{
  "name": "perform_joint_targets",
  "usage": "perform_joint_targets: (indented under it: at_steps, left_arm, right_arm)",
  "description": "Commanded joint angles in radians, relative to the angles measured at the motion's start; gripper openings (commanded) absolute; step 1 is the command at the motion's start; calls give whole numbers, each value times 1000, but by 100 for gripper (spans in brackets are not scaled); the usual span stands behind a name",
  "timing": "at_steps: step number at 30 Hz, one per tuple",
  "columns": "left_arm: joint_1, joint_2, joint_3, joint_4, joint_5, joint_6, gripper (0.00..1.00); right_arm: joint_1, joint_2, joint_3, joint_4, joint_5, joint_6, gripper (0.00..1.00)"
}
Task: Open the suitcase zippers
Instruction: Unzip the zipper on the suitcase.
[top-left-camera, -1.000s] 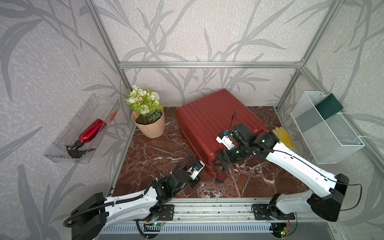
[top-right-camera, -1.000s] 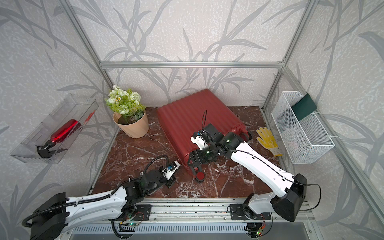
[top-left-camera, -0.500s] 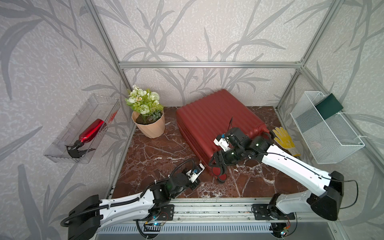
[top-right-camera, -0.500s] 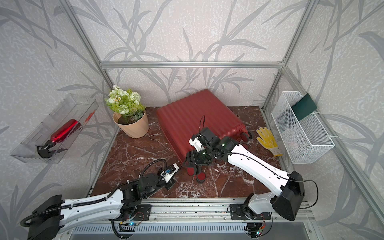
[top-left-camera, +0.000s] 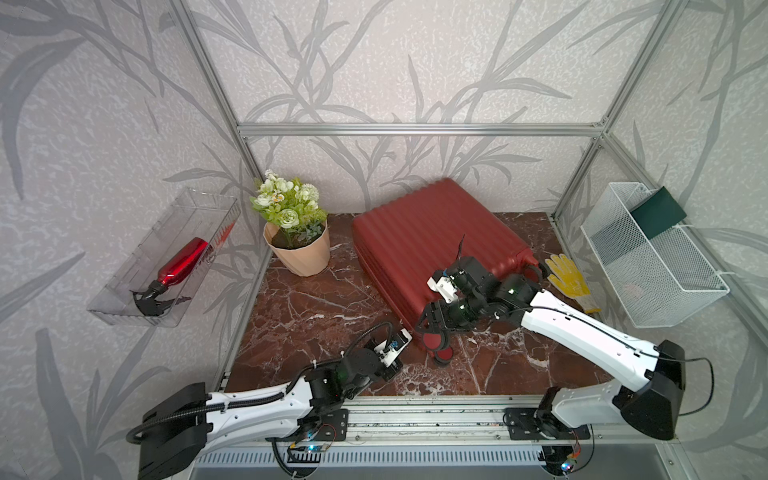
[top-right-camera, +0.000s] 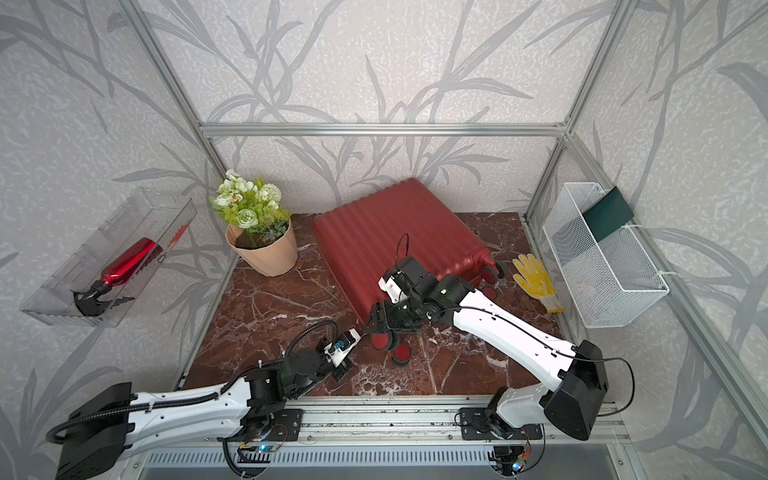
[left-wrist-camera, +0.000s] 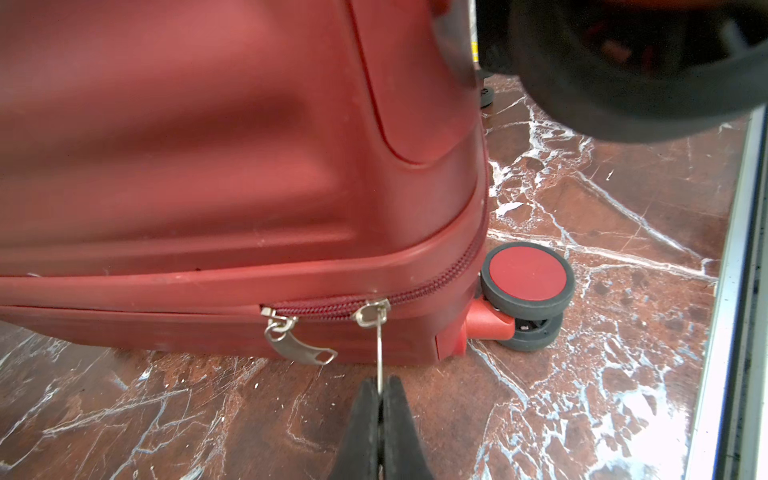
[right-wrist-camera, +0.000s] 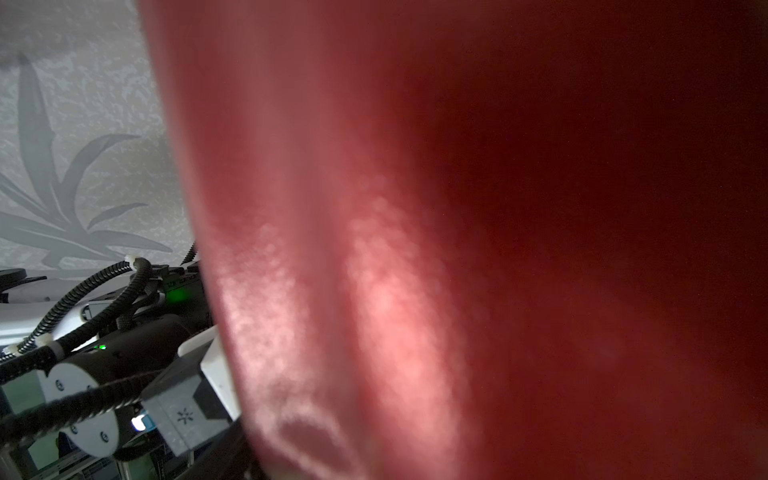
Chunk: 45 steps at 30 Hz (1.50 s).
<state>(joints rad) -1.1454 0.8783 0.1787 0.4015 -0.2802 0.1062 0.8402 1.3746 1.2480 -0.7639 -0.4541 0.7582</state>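
The red ribbed suitcase (top-left-camera: 432, 232) (top-right-camera: 386, 237) lies flat on the marble floor. Its zippers run along the seam (left-wrist-camera: 415, 291), with two silver sliders close together. One pull tab (left-wrist-camera: 305, 351) hangs loose. My left gripper (left-wrist-camera: 380, 384) (top-left-camera: 409, 332) is shut on the other pull tab (left-wrist-camera: 379, 353), seen edge-on, just off the case's near side. My right gripper (top-left-camera: 432, 324) (top-right-camera: 380, 322) sits against the case's near corner above a red wheel (left-wrist-camera: 528, 274). Blurred red shell (right-wrist-camera: 498, 208) fills the right wrist view and hides its jaws.
A potted flower plant (top-left-camera: 297, 249) stands left of the case and a yellow glove (top-left-camera: 567, 276) lies to its right. A white wire basket (top-left-camera: 652, 266) hangs on the right wall, a clear tray with a red spray bottle (top-left-camera: 178, 262) on the left. The metal rail (top-left-camera: 415, 411) borders the front.
My right arm has barely moved, its gripper staying at the case's near corner by the wheel. The left gripper has stayed shut on the pull tab.
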Motion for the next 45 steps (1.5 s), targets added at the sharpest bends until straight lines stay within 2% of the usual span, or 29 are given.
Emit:
perform_joint_targets:
  at_steps: [1,11,20,26,41,45]
  left_arm:
    - [-51,11,18,102,65,39,0]
    - [-115,-32,7,95,11,78,0]
    - [-139,1,25,76,-24,93,0]
    - [-155,12,42,56,-87,99,0]
    - [-158,43,71,24,-214,51,0]
    - [-157,87,82,34,-233,36,0]
  right_arm:
    - [0,38,21,162,18,56,73]
    - [6,64,32,218,26,128,73]
    - [26,137,103,256,45,174,73]
    - [37,199,160,276,54,197,74]
    - [106,413,423,178,94,130,75]
    - [95,377,457,67,223,65,76]
